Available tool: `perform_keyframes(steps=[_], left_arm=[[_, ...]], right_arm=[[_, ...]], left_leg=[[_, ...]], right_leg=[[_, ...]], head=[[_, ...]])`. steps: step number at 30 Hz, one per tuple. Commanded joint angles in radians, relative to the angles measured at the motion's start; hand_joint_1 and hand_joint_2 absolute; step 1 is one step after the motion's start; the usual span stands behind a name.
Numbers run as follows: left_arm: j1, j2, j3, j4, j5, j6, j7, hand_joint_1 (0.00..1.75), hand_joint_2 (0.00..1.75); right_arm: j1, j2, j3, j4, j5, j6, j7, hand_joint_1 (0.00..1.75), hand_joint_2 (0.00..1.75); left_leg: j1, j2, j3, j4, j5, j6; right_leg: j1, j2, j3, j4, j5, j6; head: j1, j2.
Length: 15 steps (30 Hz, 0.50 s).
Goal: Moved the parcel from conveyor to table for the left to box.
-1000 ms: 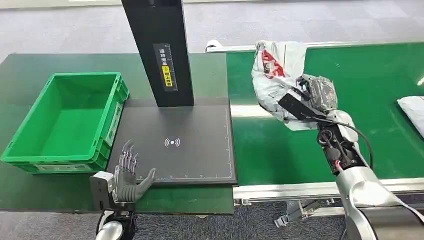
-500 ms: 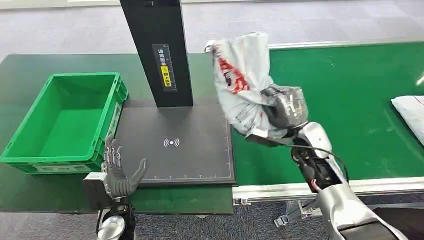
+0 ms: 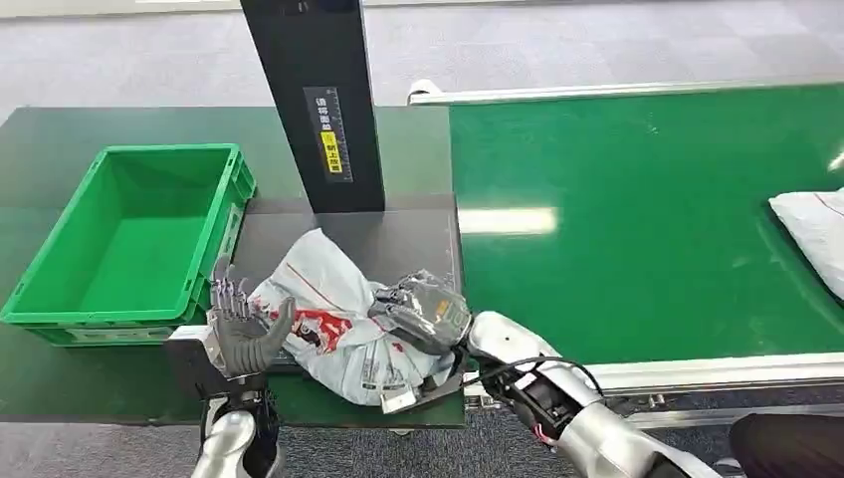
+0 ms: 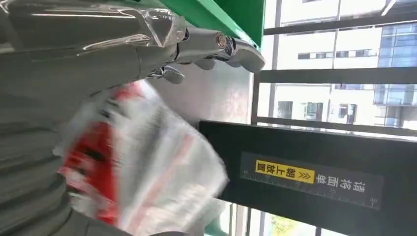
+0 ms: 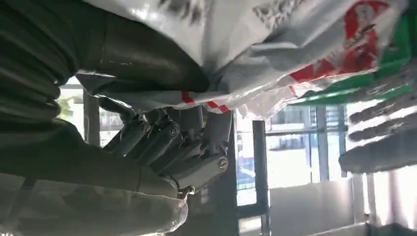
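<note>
The parcel [image 3: 333, 324], a white plastic bag with red print, lies on the black scan pad [image 3: 398, 239] near the table's front edge. My right hand [image 3: 423, 309] grips the parcel's right end, and its arm reaches across from the conveyor side. In the right wrist view the parcel [image 5: 275, 54] is bunched between the thumb and the curled fingers [image 5: 167, 142]. My left hand [image 3: 244, 327] stands open just left of the parcel, fingers spread upward, thumb at the bag's edge. The left wrist view shows the parcel [image 4: 142, 162] blurred, close beside the fingers [image 4: 221, 46].
A green crate [image 3: 60, 264] stands empty at the left of the table. A black scanner post [image 3: 318, 100] with a yellow label rises behind the pad. The green conveyor belt [image 3: 647, 219] lies to the right, with another white parcel [image 3: 816, 224] at its far right edge.
My right hand swung the parcel left from above the conveyor and down onto the black pad. My left hand stayed near the pad's front left corner, shifting slightly.
</note>
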Motion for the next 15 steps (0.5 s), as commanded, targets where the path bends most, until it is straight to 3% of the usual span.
perform_keyframes(steps=[1, 2, 5, 7, 8, 15], left_arm=[[-0.006, 0.016, -0.011, 0.045, -0.002, -0.004, 0.010, 0.00, 1.75], [-0.001, 0.018, -0.009, 0.040, -0.004, -0.001, 0.011, 0.00, 1.75], [0.018, 0.018, 0.001, 0.018, -0.003, 0.001, 0.014, 0.00, 1.75], [0.023, 0.015, 0.004, 0.014, 0.001, -0.005, 0.019, 0.00, 1.75], [0.024, 0.013, 0.005, 0.016, 0.023, -0.031, 0.037, 0.00, 1.75], [0.022, 0.011, 0.004, 0.018, 0.023, -0.031, 0.037, 0.00, 1.75]], right_arm=[[-0.072, 0.002, 0.054, 0.109, -0.076, -0.044, 0.080, 0.24, 1.75], [-0.072, -0.003, 0.023, 0.102, -0.067, -0.064, 0.118, 0.00, 1.75], [-0.068, -0.020, -0.086, 0.060, -0.097, -0.065, 0.146, 0.00, 1.75], [-0.063, -0.029, -0.125, 0.041, -0.124, -0.041, 0.120, 0.00, 1.75], [-0.040, -0.031, -0.184, 0.001, -0.225, 0.000, 0.071, 0.00, 1.75], [-0.035, -0.032, -0.186, -0.004, -0.226, 0.002, 0.067, 0.00, 1.75]], left_leg=[[0.000, -0.001, 0.004, -0.003, 0.000, 0.000], [0.000, 0.000, 0.001, -0.001, 0.000, 0.000], [-0.001, 0.001, 0.003, -0.002, 0.000, 0.000], [0.000, -0.001, 0.001, -0.001, 0.000, 0.000], [0.000, -0.001, 0.002, -0.001, 0.000, 0.001], [0.000, -0.001, 0.002, -0.001, 0.000, 0.000]], right_leg=[[0.000, 0.000, 0.004, -0.003, 0.000, -0.001], [0.000, 0.000, 0.001, 0.000, 0.000, 0.000], [0.000, 0.001, 0.003, -0.002, 0.000, 0.000], [0.000, 0.000, 0.001, 0.000, 0.000, 0.000], [0.000, 0.000, 0.002, -0.001, 0.000, 0.000], [0.000, 0.000, 0.002, -0.001, 0.000, 0.000]], head=[[0.000, 0.000], [0.000, 0.000], [0.000, 0.000], [0.000, 0.000], [0.000, 0.000], [0.000, 0.000]])
